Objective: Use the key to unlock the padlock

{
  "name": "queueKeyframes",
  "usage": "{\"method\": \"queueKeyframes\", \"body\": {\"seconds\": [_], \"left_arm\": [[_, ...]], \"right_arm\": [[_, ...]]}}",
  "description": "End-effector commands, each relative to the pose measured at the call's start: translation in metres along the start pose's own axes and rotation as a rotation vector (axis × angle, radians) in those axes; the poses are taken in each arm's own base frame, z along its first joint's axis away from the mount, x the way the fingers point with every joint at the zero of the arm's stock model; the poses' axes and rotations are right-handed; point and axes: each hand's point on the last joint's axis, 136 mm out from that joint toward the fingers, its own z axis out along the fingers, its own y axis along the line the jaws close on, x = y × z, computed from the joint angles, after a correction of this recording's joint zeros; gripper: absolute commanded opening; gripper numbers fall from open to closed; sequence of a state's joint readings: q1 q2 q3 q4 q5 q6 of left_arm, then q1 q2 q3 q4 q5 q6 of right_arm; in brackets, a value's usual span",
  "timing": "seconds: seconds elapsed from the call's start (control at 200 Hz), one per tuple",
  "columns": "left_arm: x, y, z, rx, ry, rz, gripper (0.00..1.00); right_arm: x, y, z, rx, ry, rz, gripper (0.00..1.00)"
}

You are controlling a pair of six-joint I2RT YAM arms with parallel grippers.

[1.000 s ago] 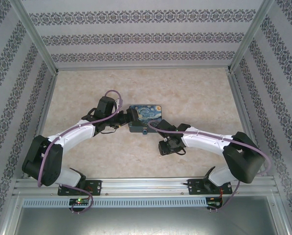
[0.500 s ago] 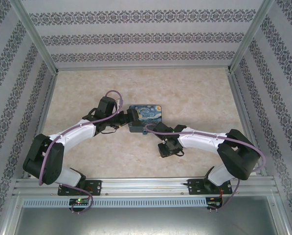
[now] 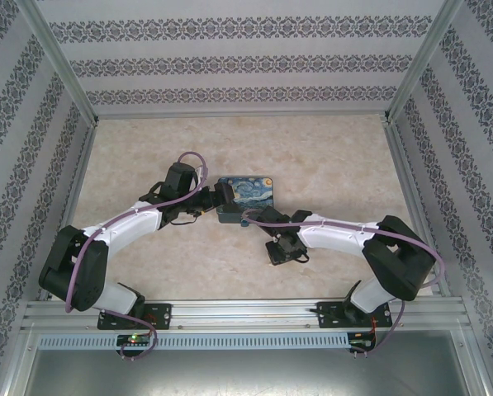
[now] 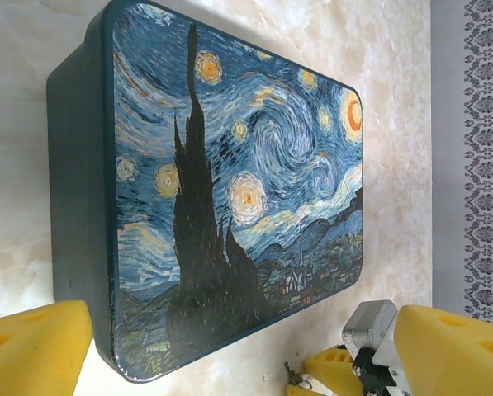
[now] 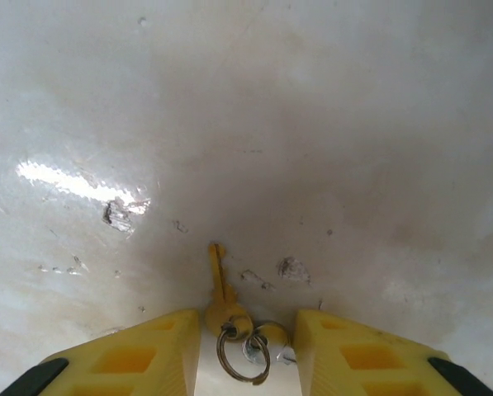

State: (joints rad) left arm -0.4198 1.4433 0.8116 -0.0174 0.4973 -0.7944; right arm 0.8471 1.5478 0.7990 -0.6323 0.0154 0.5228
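Observation:
A small brass-coloured key point(image 5: 220, 289) lies flat on the marble table, a key ring point(image 5: 243, 353) through its head. My right gripper point(image 5: 246, 326) points down over it, open. Its yellow fingers point(image 5: 139, 355) stand on either side of the key, the left one close to the key's head. From above, the right gripper point(image 3: 273, 252) sits just in front of the night-sky tin box point(image 3: 246, 198). My left gripper point(image 4: 242, 330) stands wide open at the box's left end, its fingers point(image 4: 31, 346) apart from the box walls. The padlock is hidden.
The painted tin box point(image 4: 229, 190) lies lid up. In the left wrist view the right arm's yellow fingers point(image 4: 333, 367) and the key point(image 4: 294, 379) sit just beyond the box's corner. Patterned walls and metal rails point(image 3: 64, 82) bound the table point(image 3: 329, 157).
My right arm has shifted a little to the left and its jaws have narrowed around the key. The left arm and the tin box have not moved.

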Motion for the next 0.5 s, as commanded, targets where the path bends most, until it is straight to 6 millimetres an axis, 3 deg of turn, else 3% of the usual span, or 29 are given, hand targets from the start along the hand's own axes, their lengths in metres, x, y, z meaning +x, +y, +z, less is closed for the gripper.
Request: {"method": "queueKeyframes", "body": {"seconds": [0.0,0.195,0.495], "left_arm": [[-0.0003,-0.0091,0.0022,0.028,0.001,0.007,0.95],[-0.0009,-0.0093,0.0028,0.029,0.001,0.006,0.94],[-0.0010,-0.0103,0.0035,0.031,0.004,0.007,0.95]], "right_arm": [[-0.0002,-0.0054,0.0035,0.048,0.008,-0.024,0.39],[-0.0072,-0.0060,-0.0030,0.064,-0.011,-0.041,0.43],[0.0017,-0.0021,0.0016,0.028,0.016,-0.017,0.41]]}}
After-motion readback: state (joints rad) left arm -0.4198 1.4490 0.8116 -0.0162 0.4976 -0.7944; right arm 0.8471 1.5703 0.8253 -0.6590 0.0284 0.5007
